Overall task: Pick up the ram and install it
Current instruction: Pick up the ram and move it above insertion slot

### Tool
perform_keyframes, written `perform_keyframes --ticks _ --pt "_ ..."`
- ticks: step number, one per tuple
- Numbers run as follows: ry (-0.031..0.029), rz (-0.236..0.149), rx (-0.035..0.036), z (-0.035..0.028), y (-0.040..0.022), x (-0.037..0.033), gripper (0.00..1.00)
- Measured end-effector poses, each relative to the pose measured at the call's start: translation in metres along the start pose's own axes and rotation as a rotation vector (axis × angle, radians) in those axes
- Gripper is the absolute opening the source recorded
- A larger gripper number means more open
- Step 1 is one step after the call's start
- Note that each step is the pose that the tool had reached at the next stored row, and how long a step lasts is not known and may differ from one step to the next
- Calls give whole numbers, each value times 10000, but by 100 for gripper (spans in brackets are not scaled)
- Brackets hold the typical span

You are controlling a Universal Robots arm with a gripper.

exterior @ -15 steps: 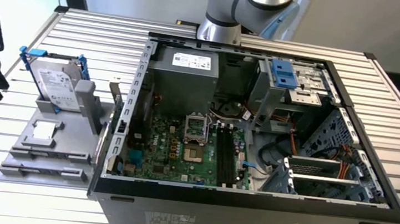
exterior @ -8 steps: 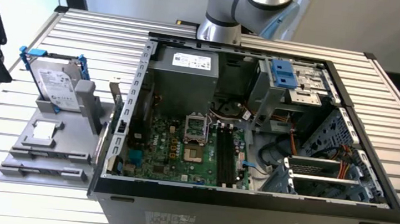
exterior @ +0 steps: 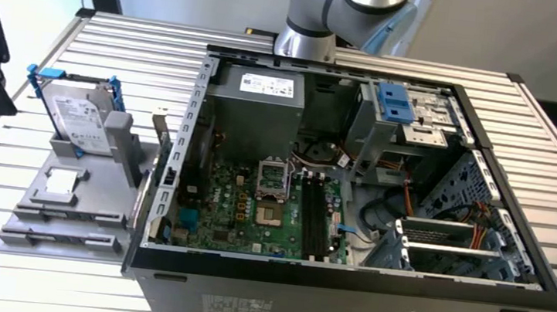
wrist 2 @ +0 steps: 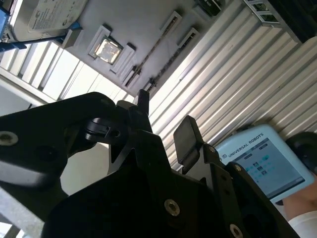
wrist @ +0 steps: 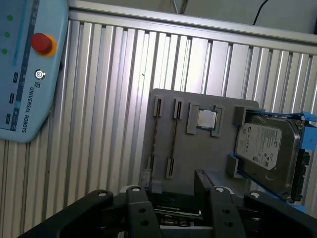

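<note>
Open computer case [exterior: 346, 307], hard drive [exterior: 82, 121], chip [exterior: 64, 179], pendant [wrist: 25, 74]

A white label with tiny, unreadable print covers the hard drive [exterior: 80, 121], at nine o'clock from the computer case [exterior: 346, 303] in the exterior view. The power supply [exterior: 251, 118], at ten o'clock inside the case, bears another. In both wrist views the teach pendant [wrist: 22, 74] [wrist 2: 262, 163] carries lettering.
</note>
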State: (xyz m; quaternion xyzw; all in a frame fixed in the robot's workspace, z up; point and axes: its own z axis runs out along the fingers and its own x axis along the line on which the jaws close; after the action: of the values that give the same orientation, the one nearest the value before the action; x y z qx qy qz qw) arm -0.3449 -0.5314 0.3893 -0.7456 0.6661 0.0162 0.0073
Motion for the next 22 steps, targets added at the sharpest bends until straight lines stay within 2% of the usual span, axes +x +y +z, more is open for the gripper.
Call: perform_keyframes --ticks 5,6,8,12,13,15,17,18,22 --pt "-5 16 -8 70 -1 2 100" --pt "-20 17 -5 83 -1 3 100" --pt "-105 14 1 96 -2 4 100" --pt "-357 20 31 122 -1 4 100" --pt "-376 23 29 132 -1 3 100" --pt "-383 30 -58 147 -3 5 100" --pt "-407 52 -257 157 -2 5 100" --pt "-412 56 -290 173 -1 6 100" --pt "-405 54 -246 244 -3 9 100"
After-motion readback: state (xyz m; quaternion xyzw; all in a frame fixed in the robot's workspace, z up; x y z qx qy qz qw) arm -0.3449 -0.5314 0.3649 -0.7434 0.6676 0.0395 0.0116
